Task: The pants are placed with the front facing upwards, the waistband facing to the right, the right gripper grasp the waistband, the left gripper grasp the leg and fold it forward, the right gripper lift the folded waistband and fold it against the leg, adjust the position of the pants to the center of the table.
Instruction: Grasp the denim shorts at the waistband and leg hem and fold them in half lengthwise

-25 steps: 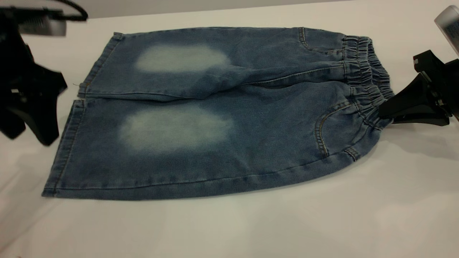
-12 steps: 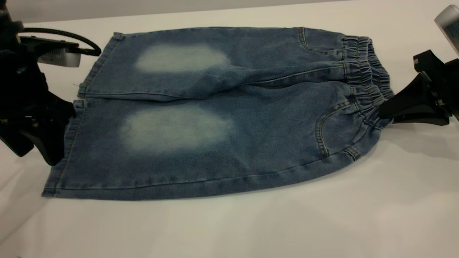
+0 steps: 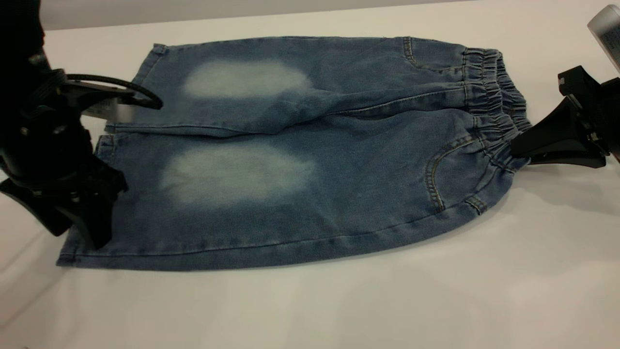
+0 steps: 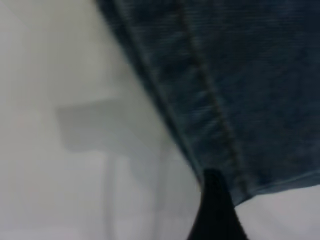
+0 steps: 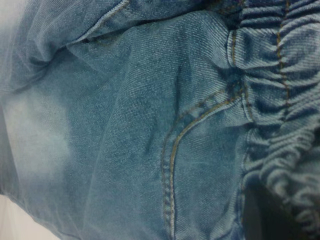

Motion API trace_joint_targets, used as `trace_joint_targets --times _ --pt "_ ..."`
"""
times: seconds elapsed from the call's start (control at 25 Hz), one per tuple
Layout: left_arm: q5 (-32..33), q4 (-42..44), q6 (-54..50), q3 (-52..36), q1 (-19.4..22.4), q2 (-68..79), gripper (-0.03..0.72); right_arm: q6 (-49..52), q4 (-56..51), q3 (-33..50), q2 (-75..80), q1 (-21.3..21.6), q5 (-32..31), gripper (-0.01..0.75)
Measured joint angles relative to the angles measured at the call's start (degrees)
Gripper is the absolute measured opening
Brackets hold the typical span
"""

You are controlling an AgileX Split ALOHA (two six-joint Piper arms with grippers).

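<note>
The blue denim pants (image 3: 300,194) lie flat on the white table (image 3: 339,305), legs pointing left and the ruched waistband (image 3: 489,92) at the right. My right gripper (image 3: 514,151) is shut on the near part of the waistband; in its wrist view the gathered waistband (image 5: 285,75) and the pocket seam of the pants (image 5: 125,125) fill the picture. My left gripper (image 3: 77,237) stands open over the hem of the near leg, one finger on the cloth and one just off it. In the left wrist view one black finger (image 4: 215,215) sits at the hem corner of the pants (image 4: 250,75).
The left arm's black cable loop (image 3: 121,89) hangs over the far leg's hem. A pale casing (image 3: 605,24) shows at the far right corner. Bare table (image 4: 50,175) lies left of the hem and along the whole near side.
My left gripper has come almost straight down, from higher up to just over the near leg's hem. The right gripper and the pants have stayed put.
</note>
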State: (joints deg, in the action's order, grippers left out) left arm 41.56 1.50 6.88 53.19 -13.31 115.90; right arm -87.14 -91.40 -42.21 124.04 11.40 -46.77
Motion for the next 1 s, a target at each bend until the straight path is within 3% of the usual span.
trace_joint_targets --times 1.0 --pt "-0.93 0.07 0.14 0.1 -0.52 3.94 0.433 -0.14 0.05 0.05 0.0 0.0 -0.34 0.035"
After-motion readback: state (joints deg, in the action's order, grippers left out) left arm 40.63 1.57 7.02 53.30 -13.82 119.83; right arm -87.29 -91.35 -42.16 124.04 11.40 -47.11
